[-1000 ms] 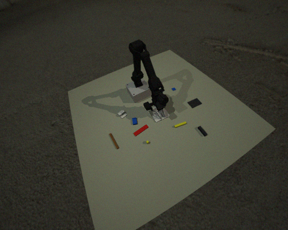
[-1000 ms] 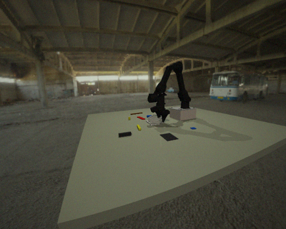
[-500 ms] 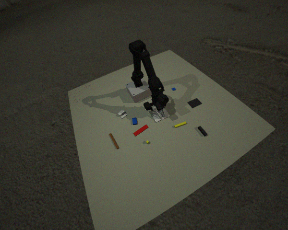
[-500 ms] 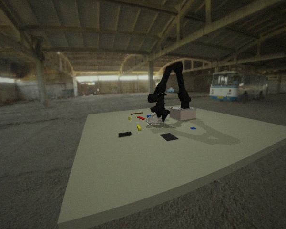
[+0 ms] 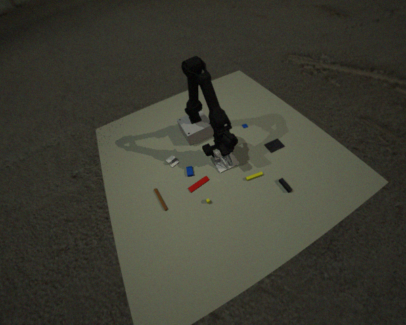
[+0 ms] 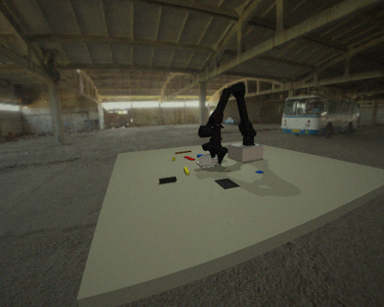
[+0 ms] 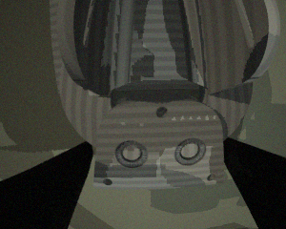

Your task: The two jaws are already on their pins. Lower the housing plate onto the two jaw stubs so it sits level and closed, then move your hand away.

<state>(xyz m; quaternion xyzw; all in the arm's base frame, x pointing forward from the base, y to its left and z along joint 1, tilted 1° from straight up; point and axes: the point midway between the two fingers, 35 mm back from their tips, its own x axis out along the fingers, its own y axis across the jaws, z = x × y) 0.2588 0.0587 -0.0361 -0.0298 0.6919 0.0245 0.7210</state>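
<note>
The grey housing plate (image 7: 160,135) has two ringed holes with pale round centres. It lies over the near end of a wider grey base (image 7: 73,112), seen as a pale assembly in the top view (image 5: 221,168) and the exterior view (image 6: 206,161). Long grey pieces run from the plate's far edge to the top of the wrist view. The stubs under the plate are hidden, and I cannot tell whether it sits fully level. My gripper (image 7: 157,147) is open, its black fingers on either side of the plate, with a finger tip close to each side edge.
Around the assembly lie a red bar (image 5: 198,184) (image 6: 189,158), a yellow bar (image 5: 254,175) (image 6: 186,171), a blue block (image 5: 189,171) and a white piece (image 5: 172,161). A black block (image 5: 285,185) (image 6: 167,180) and a black square (image 5: 274,145) (image 6: 226,183) are farther out.
</note>
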